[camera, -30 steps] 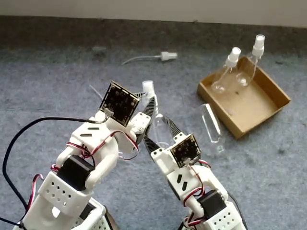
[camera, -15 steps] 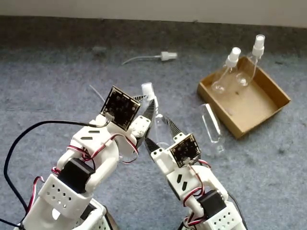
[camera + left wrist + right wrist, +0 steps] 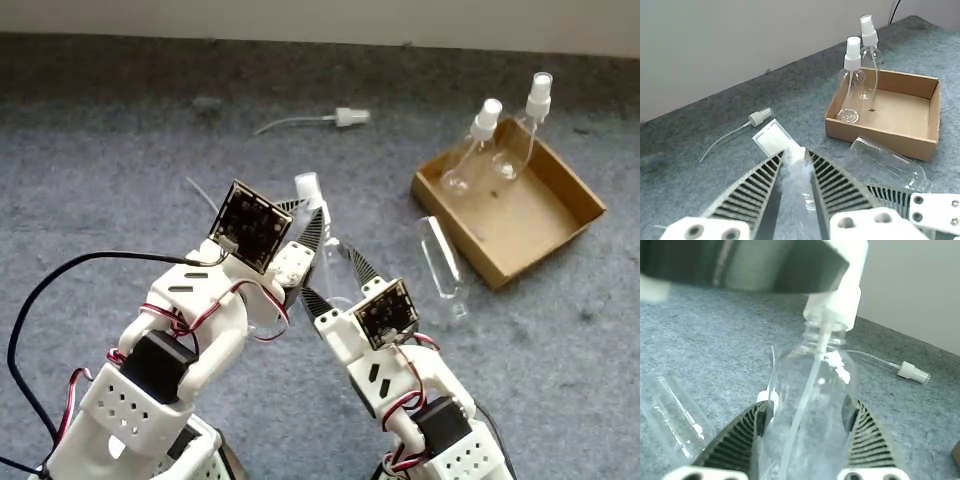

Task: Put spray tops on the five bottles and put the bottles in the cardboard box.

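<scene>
A clear bottle [image 3: 335, 272] is held upright above the carpet between the two arms, with my right gripper [image 3: 330, 270] shut around its body [image 3: 810, 410]. A white spray top [image 3: 308, 188] sits in the bottle's neck, its tube running down inside. My left gripper [image 3: 795, 152] is shut on this spray top [image 3: 790, 150] from the side. Two bottles [image 3: 468, 150] [image 3: 525, 130] with spray tops stand at the far edge of the cardboard box [image 3: 560, 230]. Another clear bottle [image 3: 440, 258] without a top lies on the carpet beside the box.
A loose spray top [image 3: 350, 117] with a long tube lies on the carpet at the back. A second loose top [image 3: 767, 397] lies close beside the held bottle, its thin tube [image 3: 200, 190] sticking out past the left arm. A pale wall runs behind the carpet.
The left arm has shifted slightly, lowering the spray top a little onto the bottle's neck. The right arm has kept still with the bottle.
</scene>
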Motion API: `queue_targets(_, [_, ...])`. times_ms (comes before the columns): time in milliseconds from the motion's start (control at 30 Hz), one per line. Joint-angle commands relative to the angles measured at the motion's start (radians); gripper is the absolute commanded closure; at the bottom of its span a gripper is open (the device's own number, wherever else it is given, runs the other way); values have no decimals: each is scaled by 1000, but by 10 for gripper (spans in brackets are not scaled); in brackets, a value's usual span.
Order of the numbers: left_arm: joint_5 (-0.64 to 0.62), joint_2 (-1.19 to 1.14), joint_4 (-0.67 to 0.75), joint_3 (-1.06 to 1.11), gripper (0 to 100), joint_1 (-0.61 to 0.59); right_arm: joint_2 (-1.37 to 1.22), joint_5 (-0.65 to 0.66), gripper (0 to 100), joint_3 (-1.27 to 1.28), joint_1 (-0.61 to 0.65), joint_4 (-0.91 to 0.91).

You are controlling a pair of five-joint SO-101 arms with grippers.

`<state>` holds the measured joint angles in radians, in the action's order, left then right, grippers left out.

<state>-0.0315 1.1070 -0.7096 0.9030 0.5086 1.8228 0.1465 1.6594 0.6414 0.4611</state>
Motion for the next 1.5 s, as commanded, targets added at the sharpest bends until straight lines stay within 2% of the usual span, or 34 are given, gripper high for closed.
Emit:
queue_targets(0, [-3, 4, 15, -4, 994, 24, 18, 2, 926, -1, 4, 1])
queue_targets(233, [140, 4, 15, -2, 994, 25, 18, 2, 926, -1, 4, 1])
queue_targets(800, [143, 5, 12, -84, 994, 33, 18, 2, 926, 1, 4, 1])
queue_targets(967, [141, 87, -2, -67, 994, 104, 18, 2, 926, 1, 4, 1])
queue_targets(1267, [141, 183, -3, 68, 994, 84, 18, 2, 926, 1, 4, 1])
queue_targets(1467, [143, 280, -5, 79, 994, 79, 18, 2, 926, 1, 4, 1])
